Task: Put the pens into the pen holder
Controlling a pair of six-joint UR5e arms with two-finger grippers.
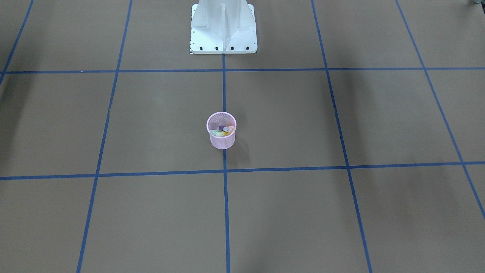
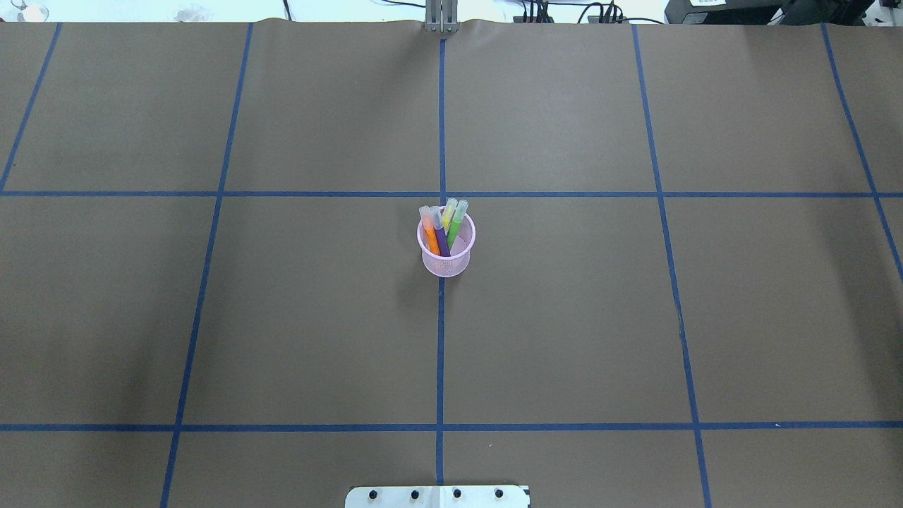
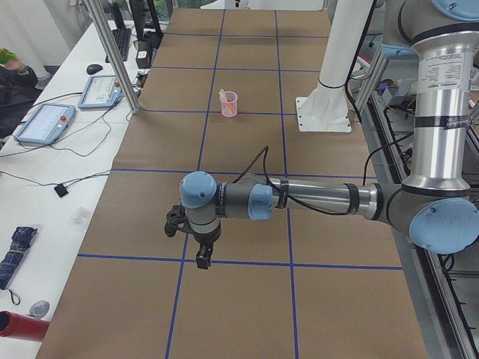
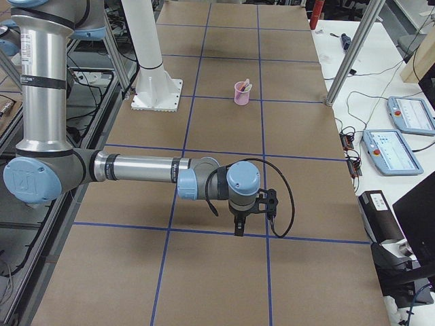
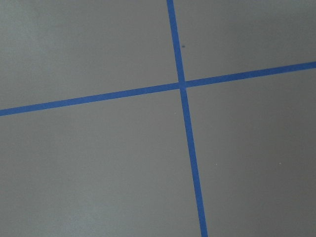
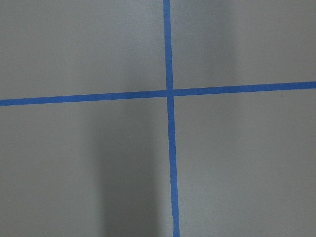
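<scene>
The pink mesh pen holder (image 2: 446,262) stands upright at the table's middle on the blue centre line. The orange pen (image 2: 429,238), purple pen (image 2: 441,240) and green pen (image 2: 456,226) stand in it, with a yellowish pen (image 2: 448,214) beside the green one. The holder (image 1: 222,141) also shows in the front view, pen caps inside. My left gripper (image 3: 202,256) and right gripper (image 4: 239,227) show only in the side views, each over a tape crossing far from the holder. I cannot tell whether they are open or shut.
The robot's white base (image 1: 223,32) stands at the table's robot side. Blue tape lines grid the brown table. Side benches hold tablets (image 3: 45,123) (image 4: 396,151), cables and a metal post (image 4: 353,51).
</scene>
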